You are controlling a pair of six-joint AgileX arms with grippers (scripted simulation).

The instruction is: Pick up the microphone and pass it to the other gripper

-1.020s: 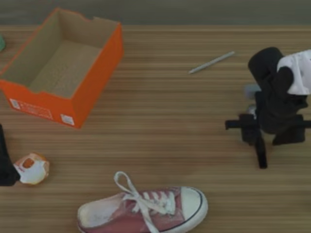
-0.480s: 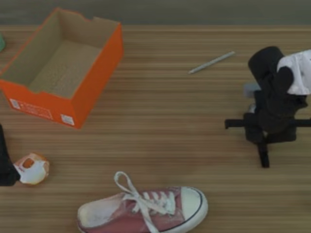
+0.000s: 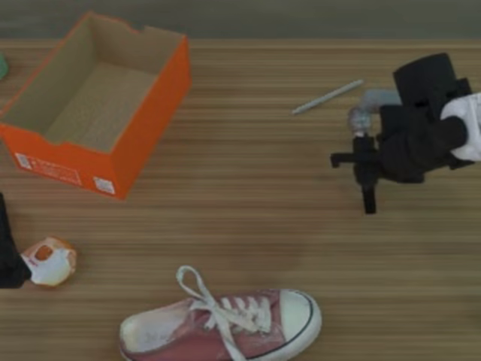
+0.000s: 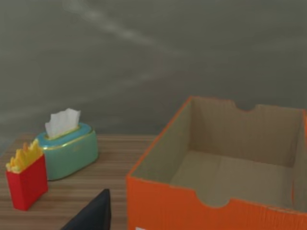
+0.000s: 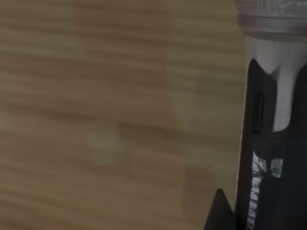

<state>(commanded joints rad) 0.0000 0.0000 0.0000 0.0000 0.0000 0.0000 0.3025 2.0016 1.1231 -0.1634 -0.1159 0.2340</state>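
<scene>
A: Where is the microphone?

B: Clamped between the right gripper's fingers, raised off the counter, silver head beyond the fingertips.

A: Handling?

B: Likely light, rigid, smooth; hold mid-handle. The left gripper sits parked, fingers unreadable.

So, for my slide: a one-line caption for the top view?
Right gripper carries the black-handled, silver-headed microphone above the wooden table.

The box sits far left on the table, the shoe near the middle front. The pen lies a little right of centre, the microphone just right of it in the right gripper. A tissue holder stands left of the box.
</scene>
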